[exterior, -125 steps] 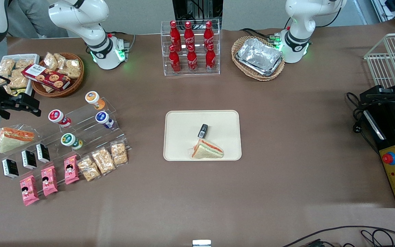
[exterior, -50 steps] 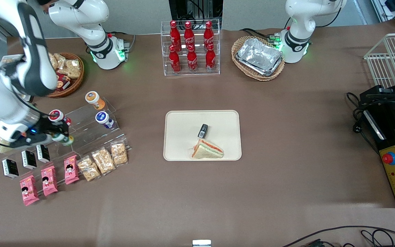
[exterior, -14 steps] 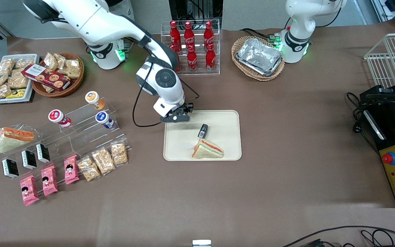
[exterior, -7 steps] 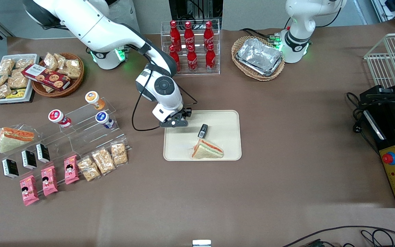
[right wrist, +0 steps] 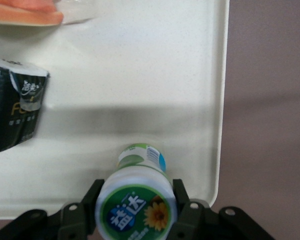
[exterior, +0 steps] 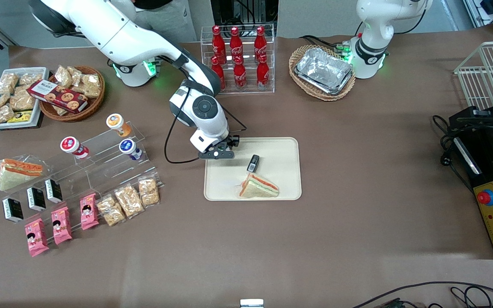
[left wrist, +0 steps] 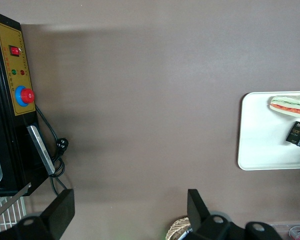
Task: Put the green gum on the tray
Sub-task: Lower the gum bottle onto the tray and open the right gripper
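Gripper (right wrist: 135,210) carried over from acrylic display rack (exterior: 101,158) to tray (exterior: 272,188) corner nearest working arm's base; barely moved in last half second (likely settling before release). Fingers (right wrist: 181,202) pinched green gum (right wrist: 136,200) at its sides, lid toward wrist camera, body above tray surface just inside rim. Whether base touched tray: could not tell. Sandwich (exterior: 258,187) and small black packet (exterior: 253,163) lay on tray nearby, apart from gum. Remaining, by judgement: release.

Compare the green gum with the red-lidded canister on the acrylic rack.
The green gum has a green-and-white lid; the red-lidded canister a red-and-white one. The green gum is clamped in the gripper over the tray; the red-lidded canister rests on the rack, ungripped. Both are small round-lidded canisters.
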